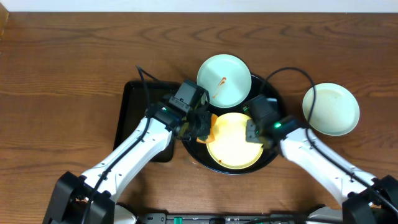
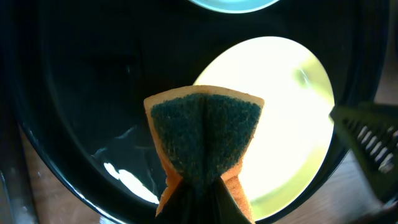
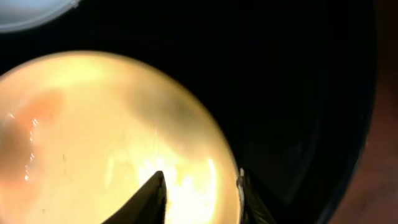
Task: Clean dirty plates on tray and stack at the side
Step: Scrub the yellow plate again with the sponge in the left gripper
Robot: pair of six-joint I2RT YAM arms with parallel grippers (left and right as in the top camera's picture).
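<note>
The round black tray [image 1: 199, 155] holds a pale yellow plate [image 1: 236, 146] at the front and a pale blue plate [image 1: 221, 78] with orange sauce streaks at the back. A third pale plate [image 1: 333, 109] sits on the table to the right of the tray. My left gripper [image 1: 202, 127] is shut on an orange and green sponge [image 2: 205, 130], held just over the yellow plate's [image 2: 286, 112] left edge. My right gripper [image 3: 202, 186] is open, with its fingers astride the yellow plate's [image 3: 93, 137] right rim. A faint orange smear shows on that plate.
A smaller black rectangular tray [image 1: 134, 106] lies left of the round tray, under my left arm. Cables run over the tray's back edge. Wooden table surrounds everything.
</note>
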